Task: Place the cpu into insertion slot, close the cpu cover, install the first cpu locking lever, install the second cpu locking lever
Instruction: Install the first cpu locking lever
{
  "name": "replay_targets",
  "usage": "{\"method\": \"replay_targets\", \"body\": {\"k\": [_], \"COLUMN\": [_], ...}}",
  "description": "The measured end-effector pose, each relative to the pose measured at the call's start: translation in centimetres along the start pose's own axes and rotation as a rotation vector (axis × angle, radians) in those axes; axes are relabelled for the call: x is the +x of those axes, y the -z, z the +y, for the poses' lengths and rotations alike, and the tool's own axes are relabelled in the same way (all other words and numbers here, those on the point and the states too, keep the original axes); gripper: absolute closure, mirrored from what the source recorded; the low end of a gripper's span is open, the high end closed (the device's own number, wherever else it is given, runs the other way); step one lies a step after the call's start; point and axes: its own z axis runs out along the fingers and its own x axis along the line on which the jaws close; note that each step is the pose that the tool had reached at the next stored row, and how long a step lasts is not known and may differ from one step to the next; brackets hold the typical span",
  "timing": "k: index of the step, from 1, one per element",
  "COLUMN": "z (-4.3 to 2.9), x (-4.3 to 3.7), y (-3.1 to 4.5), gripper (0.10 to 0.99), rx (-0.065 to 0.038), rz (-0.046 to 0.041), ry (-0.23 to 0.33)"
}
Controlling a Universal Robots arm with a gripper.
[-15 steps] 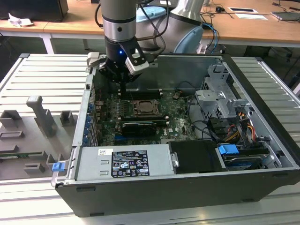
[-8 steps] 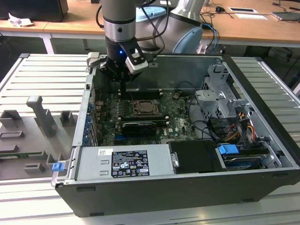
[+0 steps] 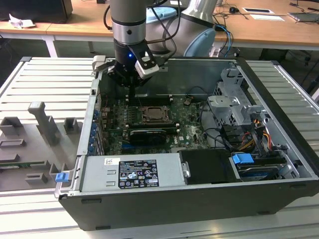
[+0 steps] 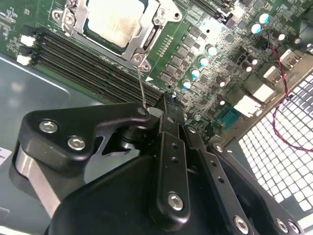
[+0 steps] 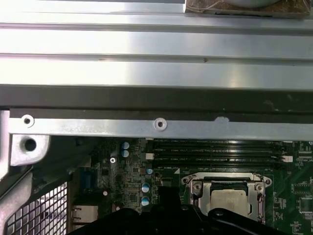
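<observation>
Setting: open computer case (image 3: 199, 204) on ribbed metal table (image 3: 45, 79), wooden desks (image 3: 269, 30) behind.
Chip: cpu (image 4: 115, 22) seated in insertion slot (image 3: 144, 121), pale face up.
Lid: cpu cover (image 5: 255, 196) down flat around it.
Rod: thin locking lever (image 4: 141, 85) rising from socket corner to claw.
Claw: gripper (image 4: 164, 105) clenched, lever tip touching it, poised near memory slots (image 4: 88, 63).

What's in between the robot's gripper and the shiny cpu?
In the second wrist view, a thin metal lever spans that gap, from a corner of the cpu cover beside the cpu to the gripper.
</observation>
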Motion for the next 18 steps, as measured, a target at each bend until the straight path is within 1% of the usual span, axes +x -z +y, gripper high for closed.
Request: {"method": "replay_targets", "body": {"k": [11,13,18], "z": [-0.02,-0.03,-0.05], "x": [-1.03,-1.55,-2.40], "y": [-0.04,-0.07,-0.15], "gripper": [0.980,0.980,0.980], "rx": [0.000,0.000,0.000], "rz": [0.0000,0.0000,0.0000], "ry": [0.000,0.000,0.000]}}
